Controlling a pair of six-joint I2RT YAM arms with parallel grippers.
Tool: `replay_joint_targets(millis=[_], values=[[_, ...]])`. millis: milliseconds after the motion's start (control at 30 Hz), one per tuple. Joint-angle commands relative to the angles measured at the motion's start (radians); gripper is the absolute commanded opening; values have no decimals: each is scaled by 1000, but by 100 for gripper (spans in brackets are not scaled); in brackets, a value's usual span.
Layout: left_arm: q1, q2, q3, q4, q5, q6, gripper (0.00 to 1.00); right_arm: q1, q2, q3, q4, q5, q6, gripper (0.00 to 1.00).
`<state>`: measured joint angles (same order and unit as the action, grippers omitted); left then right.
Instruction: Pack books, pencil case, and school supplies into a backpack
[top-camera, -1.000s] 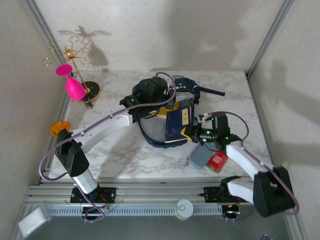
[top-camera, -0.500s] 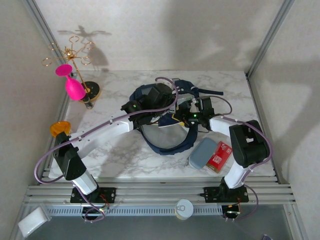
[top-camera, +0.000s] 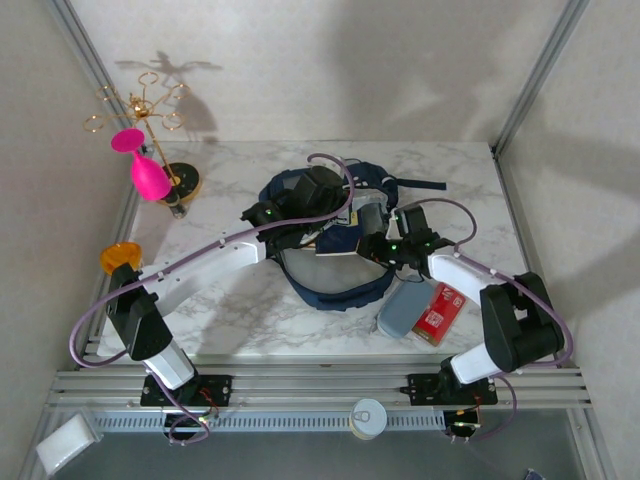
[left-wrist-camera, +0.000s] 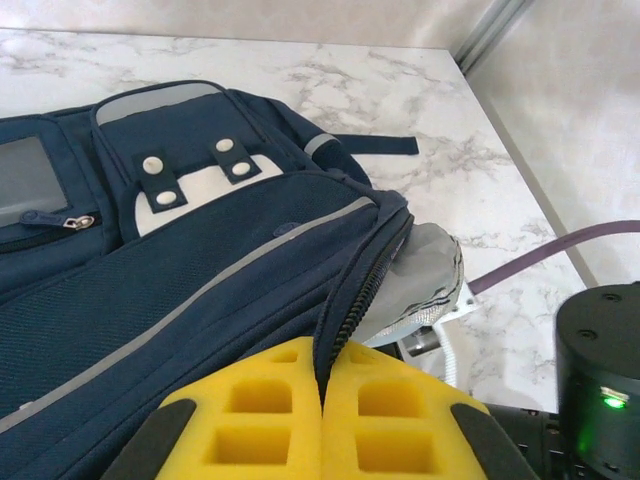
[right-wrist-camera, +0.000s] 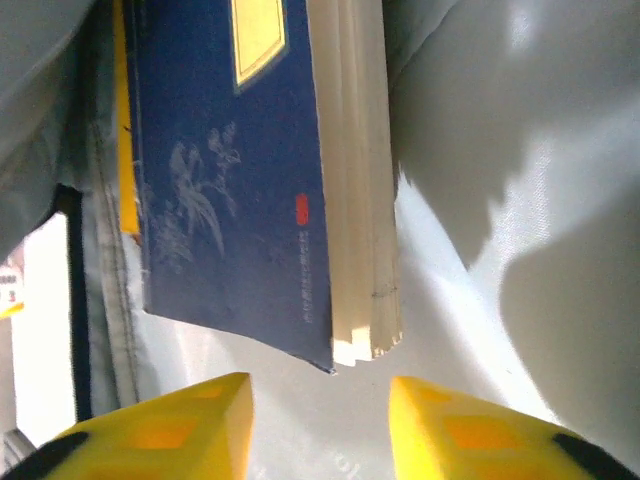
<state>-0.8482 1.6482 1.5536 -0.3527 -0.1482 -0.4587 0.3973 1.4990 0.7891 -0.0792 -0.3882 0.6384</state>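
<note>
R gripper (right-wrist-camera: 318, 392) retreated, navy book (right-wrist-camera: 230, 190) in backpack (left-wrist-camera: 200, 260)

Far-left corner of the marble table (top-camera: 240, 320) has a gold wire stand (top-camera: 140, 105), little hoop arms, round base; a hot-pink goblet (top-camera: 150, 172) is right up against it, tilted, flat disc end uppermost; nearer me on the left edge there's an orange cup (top-camera: 113, 257); off the table, by the grey metal rails (top-camera: 300, 385) at the near edge, a small round white-topped tin (top-camera: 368, 417); bottom-left, a white block (top-camera: 64, 446); plain pale walls all round, aluminium posts (top-camera: 540, 75) in the corners
</note>
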Motion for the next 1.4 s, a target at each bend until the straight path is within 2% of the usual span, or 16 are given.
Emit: replay_joint_targets(millis=[0, 133, 233, 300, 533, 633, 700, 767, 867, 933, 1000, 1067, 1167, 1267, 1367], values=[[15, -56, 12, 104, -12, -29, 0, 33, 71, 34, 27, 40, 2, 30], [15, -62, -1, 108, -5, -57, 0, 43, 190, 123, 141, 47, 26, 15], [14, -68, -35, 142, 23, -96, 0, 47, 235, 168, 208, -1, 38, 11], [13, -68, -38, 128, 11, -107, 0, 47, 200, 163, 192, 13, 21, 11], [14, -46, -91, 151, 19, -103, 0, -9, -89, 18, -13, 43, -52, 30], [13, -1, -107, 195, 140, -118, 1, -49, -244, -42, -119, 101, -59, 37], [17, 17, -136, 235, 256, -122, 13, -72, -337, -55, -213, 198, -59, 42], [25, 14, -160, 240, 309, -128, 32, -101, -394, -55, -301, 267, -50, 45], [56, -61, -229, 246, 391, -112, 45, -127, -442, -48, -411, 392, 2, 47], [100, -144, -305, 254, 390, -99, 57, -127, -501, -76, -401, 423, 32, 49], [177, -203, -385, 251, 362, -108, 72, -127, -542, -121, -323, 371, 51, 54], [286, -211, -449, 240, 378, -125, 76, -126, -510, -150, -251, 263, 70, 59], [408, -168, -512, 234, 364, -149, 77, -117, -411, -143, -229, 188, 80, 66], [502, -106, -580, 335, 393, -190, 76, -98, -385, -168, -160, 145, 99, 70], [550, 10, -559, 383, 406, -191, 75, -92, -352, -170, -127, 118, 106, 71]])
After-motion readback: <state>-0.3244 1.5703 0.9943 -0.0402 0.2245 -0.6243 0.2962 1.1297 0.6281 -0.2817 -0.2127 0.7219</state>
